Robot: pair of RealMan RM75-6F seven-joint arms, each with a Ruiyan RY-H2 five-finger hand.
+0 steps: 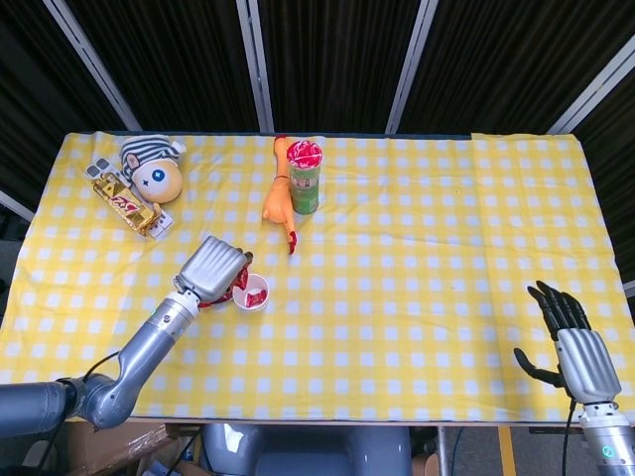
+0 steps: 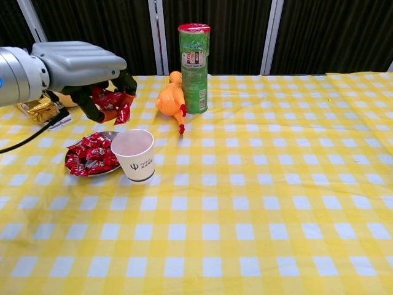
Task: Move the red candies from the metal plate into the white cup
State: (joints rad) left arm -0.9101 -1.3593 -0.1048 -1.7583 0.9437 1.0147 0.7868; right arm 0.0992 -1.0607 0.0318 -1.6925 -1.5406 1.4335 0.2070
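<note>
My left hand [image 2: 92,70] pinching red candies [image 2: 113,101] | white cup [image 2: 136,155] lies below, slightly right | right hand [image 1: 575,342] spread, idle, far off

The white cup [image 2: 136,154] stands just right of the metal plate [image 2: 72,169], the can [image 2: 194,59] behind them.

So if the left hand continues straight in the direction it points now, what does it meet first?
Probably the rubber chicken. The left hand, holding red candies, points back and right toward it but sits higher, so level travel might pass over it; depth is unclear.
</note>
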